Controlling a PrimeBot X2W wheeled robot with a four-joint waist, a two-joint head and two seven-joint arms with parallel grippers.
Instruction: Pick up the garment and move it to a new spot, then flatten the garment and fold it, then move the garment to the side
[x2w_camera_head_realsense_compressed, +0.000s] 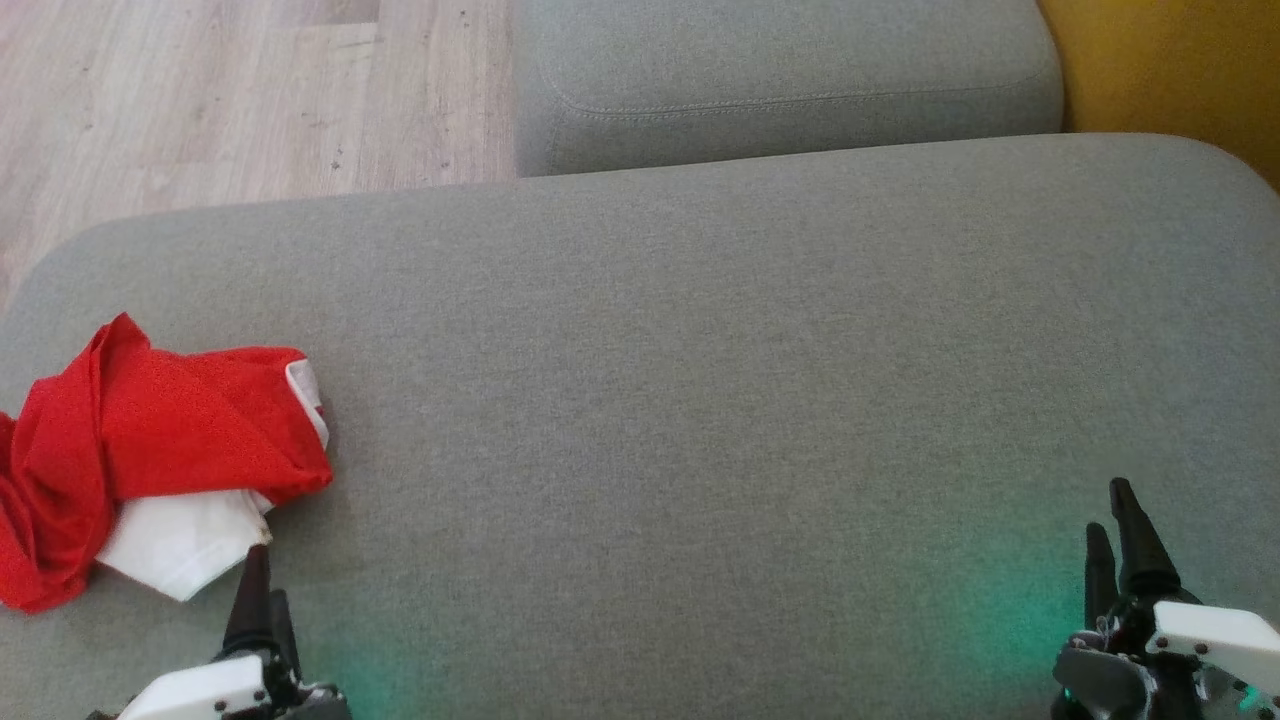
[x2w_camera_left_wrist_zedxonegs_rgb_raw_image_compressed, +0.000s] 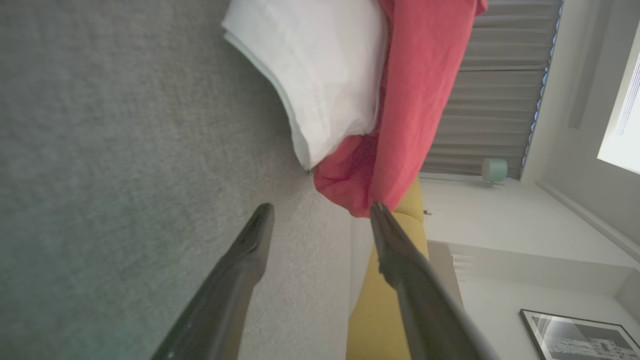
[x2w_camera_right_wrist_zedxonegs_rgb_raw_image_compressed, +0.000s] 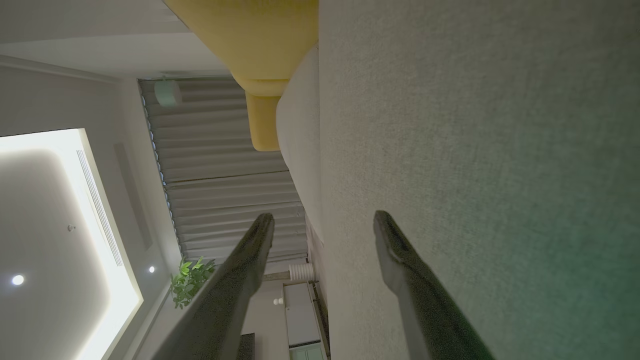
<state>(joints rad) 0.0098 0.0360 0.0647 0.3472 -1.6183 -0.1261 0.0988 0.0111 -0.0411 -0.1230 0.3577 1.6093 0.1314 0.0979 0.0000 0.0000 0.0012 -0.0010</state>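
Head view: garment (x2w_camera_head_realsense_compressed: 170, 430) sat crumpled at the near-left of the grey cushion (x2w_camera_head_realsense_compressed: 700, 350), red fabric over a white panel, with part of it cut off by the frame's left edge. Left gripper (x2w_camera_head_realsense_compressed: 268, 575) was just beside the white corner; I couldn't tell whether it touched. Right gripper (x2w_camera_head_realsense_compressed: 1108, 507) was well apart at the far right, over bare cushion. The heap had no clean heading. Its longer spread ran roughly left-right across the cushion, and the white flap stuck out toward the robot.

Left wrist view: left gripper (x2w_camera_left_wrist_zedxonegs_rgb_raw_image_compressed: 322, 206) had its fingers spread wide with nothing between them. The red fold (x2w_camera_left_wrist_zedxonegs_rgb_raw_image_compressed: 415, 100) hung right ahead of the tips, and the white panel (x2w_camera_left_wrist_zedxonegs_rgb_raw_image_compressed: 325, 75) lay flat on the cushion next to it with a layered edge.

Right wrist view: right gripper (x2w_camera_right_wrist_zedxonegs_rgb_raw_image_compressed: 324, 216) was also wide open and empty, with only cushion fabric (x2w_camera_right_wrist_zedxonegs_rgb_raw_image_compressed: 475, 150) alongside it.

Handling, my read: thin knit, light, fully limp, not fragile. It will drape and drag rather than hold its shape. A one-point pinch would lift a dangling bundle. The raised red fold nearest the left fingers looked like the easiest bite. The flat white layers would need the fingers pressed into the cushion, and that risks grabbing a single ply.
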